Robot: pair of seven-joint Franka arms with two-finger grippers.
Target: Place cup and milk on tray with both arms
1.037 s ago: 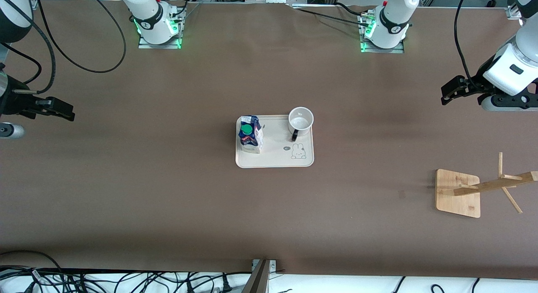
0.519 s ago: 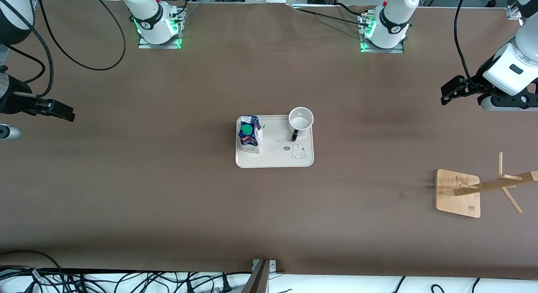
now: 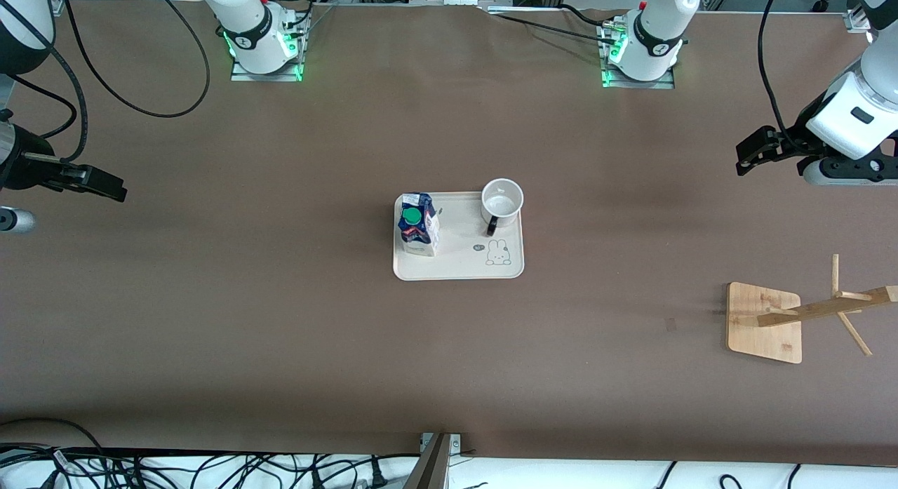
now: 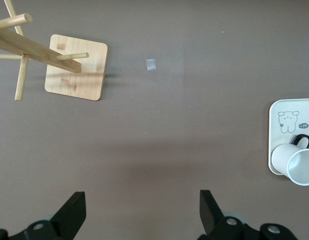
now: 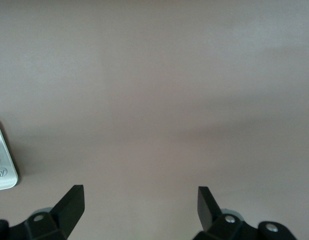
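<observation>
You had both placements done, as far as I could judge: the milk carton [image 3: 418, 224] and the smiley mug [image 3: 501, 202] stood upright on the rabbit tray [image 3: 459, 266] at mid-bench, milk toward the right arm's end. Nothing seemed left but parking. The left tool [image 4: 139, 212] and right tool [image 5: 139, 207] hung wide and empty over bare bench, well apart from the tray.

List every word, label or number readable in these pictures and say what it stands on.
"-14": small dark oval beside the bunny drawing on the flat cream rectangular tray, legible in the left wrist view only.
"Ra": start of a script word on the tray's edge, rest cut off.
Dark-blue and white milk carton: lettering too small to read.
</observation>
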